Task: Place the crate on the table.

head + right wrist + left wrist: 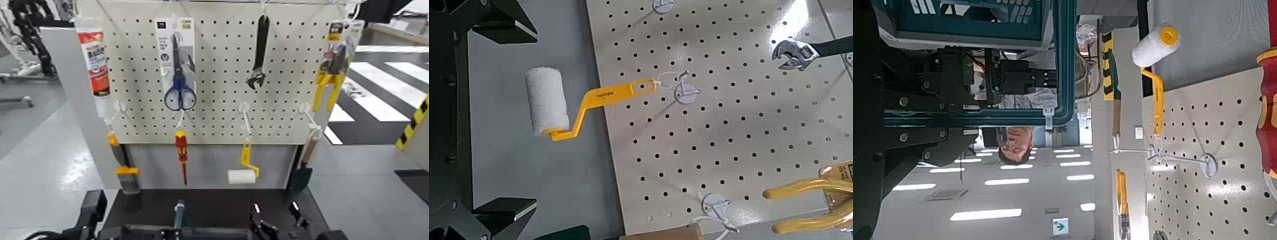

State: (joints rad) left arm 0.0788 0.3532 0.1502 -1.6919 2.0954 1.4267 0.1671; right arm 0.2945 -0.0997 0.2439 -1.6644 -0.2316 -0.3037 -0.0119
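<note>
The crate (185, 230) is dark blue-grey and shows only at the bottom edge of the head view, with its thin upright centre bar (179, 214) over the black table (217, 203). In the left wrist view the crate's wall (973, 20) and rim bars fill the near side, close against my left gripper. My left arm (92, 212) is at the crate's left end. My right gripper (276, 225) is at the crate's right end. Its black fingers (501, 14) stand wide apart with nothing between them.
A beige pegboard (217, 96) rises at the table's back, holding scissors (179, 76), a wrench (258, 54), yellow pliers (332, 80), a sealant tube (96, 64), a screwdriver (182, 153) and a paint roller (242, 173). Grey floor lies on both sides. A person (1018, 148) is far off.
</note>
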